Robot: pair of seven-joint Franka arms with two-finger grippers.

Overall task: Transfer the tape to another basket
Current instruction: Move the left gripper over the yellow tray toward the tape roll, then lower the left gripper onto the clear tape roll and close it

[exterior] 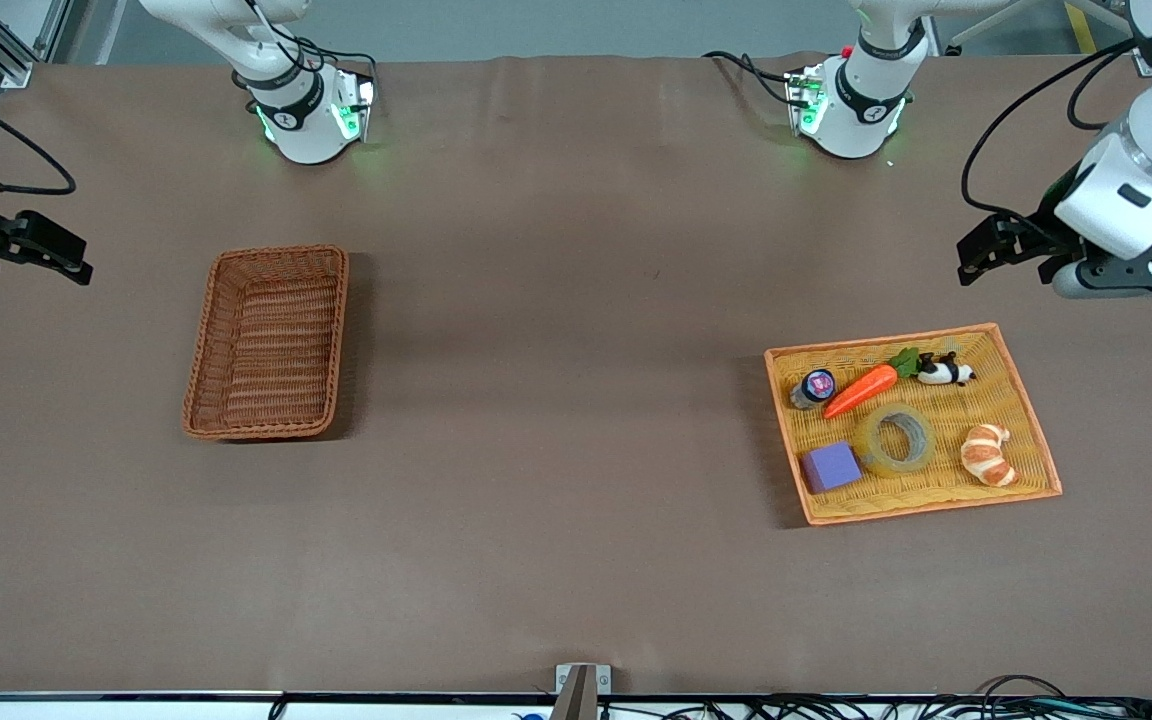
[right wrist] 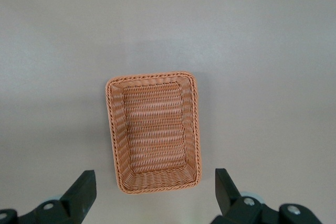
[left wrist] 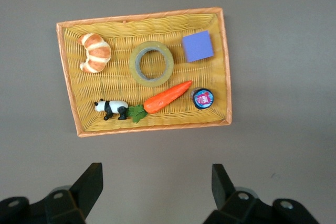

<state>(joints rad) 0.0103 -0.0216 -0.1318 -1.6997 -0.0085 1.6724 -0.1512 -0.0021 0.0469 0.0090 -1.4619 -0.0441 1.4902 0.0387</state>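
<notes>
Tape point(exterior: 896, 438) on yellow tray point(exterior: 1026, 440).

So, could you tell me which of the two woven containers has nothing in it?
The deep reddish-brown wicker basket; the flat yellow tray holds six items.

Tape point(left wrist: 151, 64) lies in tray point(left wrist: 152, 15), between croissant point(left wrist: 95, 52) and cube point(left wrist: 198, 45); left gripper point(left wrist: 156, 184) hangs wide-spread over bare table near tray. Basket point(right wrist: 153, 131) sits ahead of spread right gripper point(right wrist: 156, 192).
</notes>
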